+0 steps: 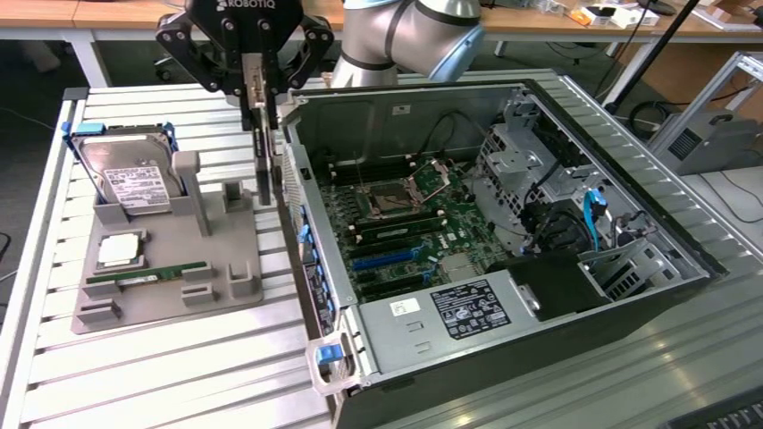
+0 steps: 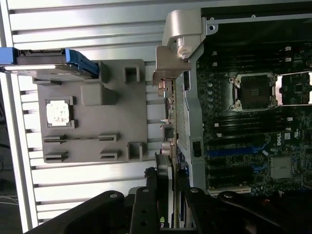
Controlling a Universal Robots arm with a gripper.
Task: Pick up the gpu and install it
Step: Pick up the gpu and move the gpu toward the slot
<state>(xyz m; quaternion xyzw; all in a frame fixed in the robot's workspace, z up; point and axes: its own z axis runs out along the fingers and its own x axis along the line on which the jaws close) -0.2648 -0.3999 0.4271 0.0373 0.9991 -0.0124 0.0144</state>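
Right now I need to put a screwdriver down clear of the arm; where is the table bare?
The table is bare in front of the gray tray, at the exterior view's lower left, up to the computer case. Crowded: the narrow gap between tray and case, where the gripper holds the gpu upright.

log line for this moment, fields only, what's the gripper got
gripper: shut on gpu | gpu: upright on edge, between gray fixture and pc case | install: not yet seated on motherboard
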